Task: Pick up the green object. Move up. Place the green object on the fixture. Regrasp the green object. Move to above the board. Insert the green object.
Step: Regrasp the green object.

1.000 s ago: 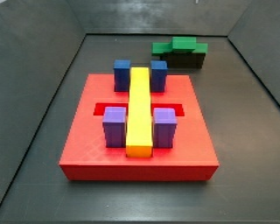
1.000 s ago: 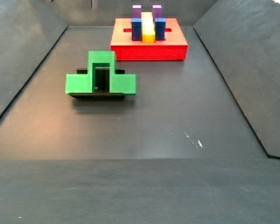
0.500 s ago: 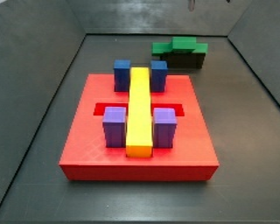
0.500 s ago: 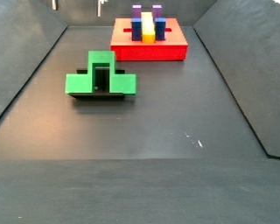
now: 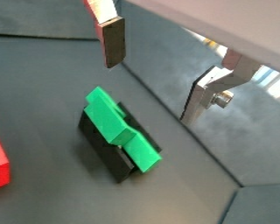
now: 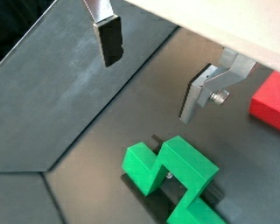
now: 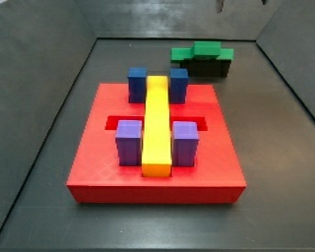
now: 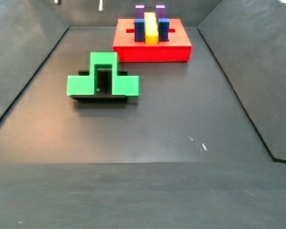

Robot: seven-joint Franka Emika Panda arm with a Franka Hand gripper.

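Dark grey counter (image 8: pixel 170 170) all round, walled on both sides, nothing loose on it. Biggest thing out there: the board (image 7: pixel 157 167), red slab carrying blue blocks (image 7: pixel 157 83), purple blocks (image 7: pixel 157 141) and a long yellow bar (image 7: pixel 157 123) down the middle, well apart from the action. Next down, the green object (image 8: pixel 104 79) resting across the fixture (image 8: pixel 100 97), plainly set down and not held, seen the same way in both wrist views with the dark fixture (image 5: pixel 108 150) poking out beneath the green object (image 5: pixel 122 129). Placement looks done, then; regrasp judged to be the step in hand. Now the change: barely a sliver at the top edge half a second back, and now a touch more of the arm dipping into both side views, so a turn and a sideways shift at about the same height look to be under way, slowly. Gripper (image 5: pixel 166 74) hovering above the green object, clearly apart from it, jaws spread wide with nothing between them but empty air. Silver fingers (image 6: pixel 205 92) with dark pads (image 6: pixel 108 42) showing cleanly in the wrist views. Hard to call: in the side views only tiny scraps of the gripper (image 7: pixel 239 5) cut off by the frame, so height over the piece impossible to read from there. Rear face of the fixture hidden behind the green piece; slot detail on the board plain to see in one side view, though.
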